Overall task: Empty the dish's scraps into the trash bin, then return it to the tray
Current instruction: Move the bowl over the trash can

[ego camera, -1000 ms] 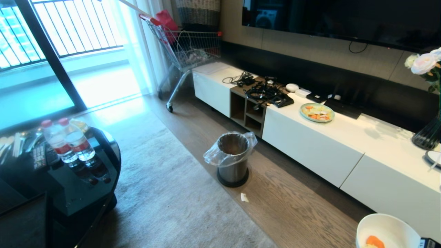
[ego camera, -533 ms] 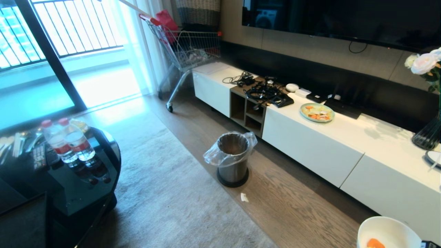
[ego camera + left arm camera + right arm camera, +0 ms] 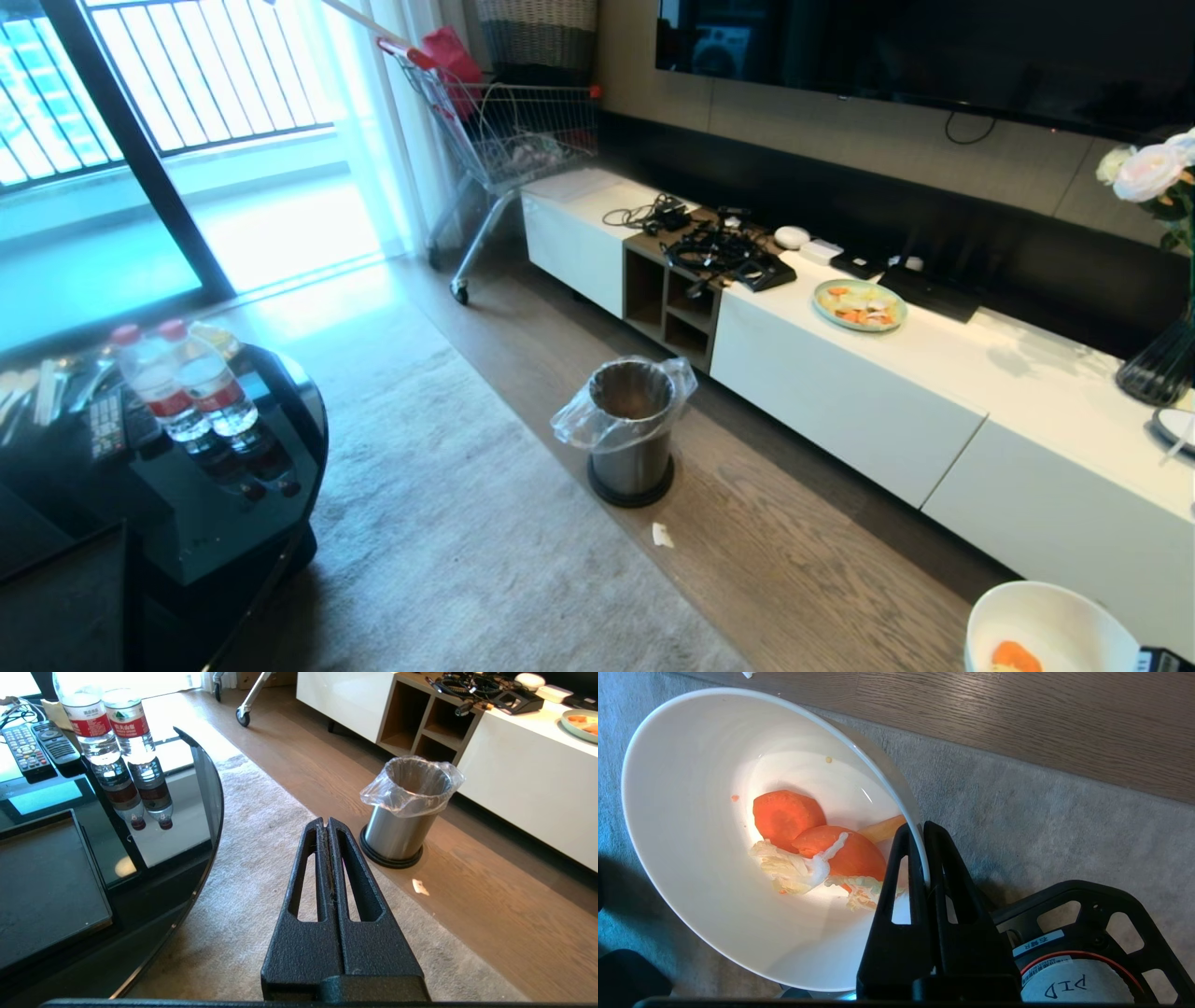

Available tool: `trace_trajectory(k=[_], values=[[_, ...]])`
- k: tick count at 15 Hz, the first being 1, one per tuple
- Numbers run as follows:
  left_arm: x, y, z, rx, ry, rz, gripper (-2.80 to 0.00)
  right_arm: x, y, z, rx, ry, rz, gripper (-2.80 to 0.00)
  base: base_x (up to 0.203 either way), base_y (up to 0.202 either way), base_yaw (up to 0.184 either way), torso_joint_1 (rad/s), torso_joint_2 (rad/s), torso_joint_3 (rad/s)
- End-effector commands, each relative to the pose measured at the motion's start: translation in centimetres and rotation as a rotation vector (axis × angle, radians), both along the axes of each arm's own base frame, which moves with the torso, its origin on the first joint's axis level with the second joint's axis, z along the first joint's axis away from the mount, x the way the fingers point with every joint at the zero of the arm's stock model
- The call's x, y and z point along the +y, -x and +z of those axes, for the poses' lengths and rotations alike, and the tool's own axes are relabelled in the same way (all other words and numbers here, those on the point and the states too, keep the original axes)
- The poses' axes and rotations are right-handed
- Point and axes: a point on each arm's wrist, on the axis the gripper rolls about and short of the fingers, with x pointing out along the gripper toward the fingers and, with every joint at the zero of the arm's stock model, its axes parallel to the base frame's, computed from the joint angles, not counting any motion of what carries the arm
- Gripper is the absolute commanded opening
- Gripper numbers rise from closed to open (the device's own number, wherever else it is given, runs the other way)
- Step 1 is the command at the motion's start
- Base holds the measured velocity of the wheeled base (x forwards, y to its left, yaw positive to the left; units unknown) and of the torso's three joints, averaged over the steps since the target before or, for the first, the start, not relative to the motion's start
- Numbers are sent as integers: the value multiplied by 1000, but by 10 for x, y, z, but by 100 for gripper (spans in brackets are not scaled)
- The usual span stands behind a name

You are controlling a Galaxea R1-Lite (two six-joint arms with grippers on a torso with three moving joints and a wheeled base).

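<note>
The right pincer is clamped on the near rim of the dish, one finger inside the wall and one outside, at the near right edge of the head view, above where carpet meets wooden floor. The scraps, two orange slices with pale leafy bits, lie at the bottom of the dish, so nothing has been tipped out yet. Over the last second little has changed: the room sits exactly where it did, and the dish only dipped slightly and came back, so the carry looks paused rather than advancing. The trash bin stands on the floor well apart from the dish, further off and to the left, in front of the white bench that carries a pale-green plate. The left pincer hangs idle with its fingers pressed together, near the round glass bench on the left, where the tray waits. By my reading, the dish must travel to the bin before any tilt.
</note>
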Motion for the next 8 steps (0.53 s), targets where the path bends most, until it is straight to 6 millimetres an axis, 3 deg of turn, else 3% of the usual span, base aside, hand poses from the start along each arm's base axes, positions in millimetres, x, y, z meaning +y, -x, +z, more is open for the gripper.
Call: trace_trajectory(k=[1, 8], values=[[0, 0, 0, -1, 1, 1, -280, 0, 0, 0, 3, 0, -2, -280, 0, 0, 0, 0, 0, 0], [0, 0, 0, -1, 1, 1, -280, 1, -1, 1, -2, -1, 0, -280, 0, 0, 0, 0, 0, 0]])
